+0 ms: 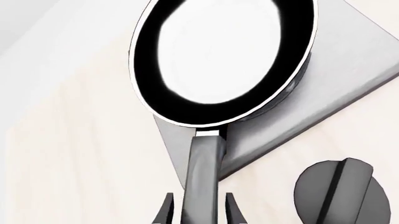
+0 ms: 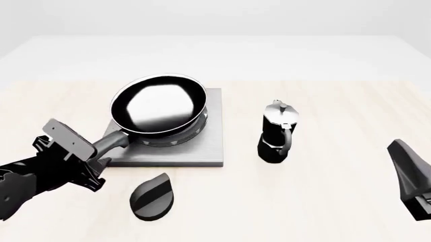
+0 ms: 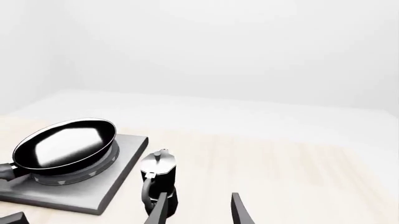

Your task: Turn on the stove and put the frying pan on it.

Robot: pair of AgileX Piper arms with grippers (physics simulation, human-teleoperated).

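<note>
Moka pot stood right of the stove, knob near its front edge; table's right side lay open

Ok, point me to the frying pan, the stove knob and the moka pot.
frying pan [image 2: 158,106]: front view, on the glossy inner base.
stove knob [image 2: 152,196]: front view, on the knob's ridged top.
moka pot [image 2: 277,132]: front view, on the pot's black body.

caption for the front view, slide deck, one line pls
Left end effector at the frying pan handle, pan over the stove; moka pot beside.
</note>
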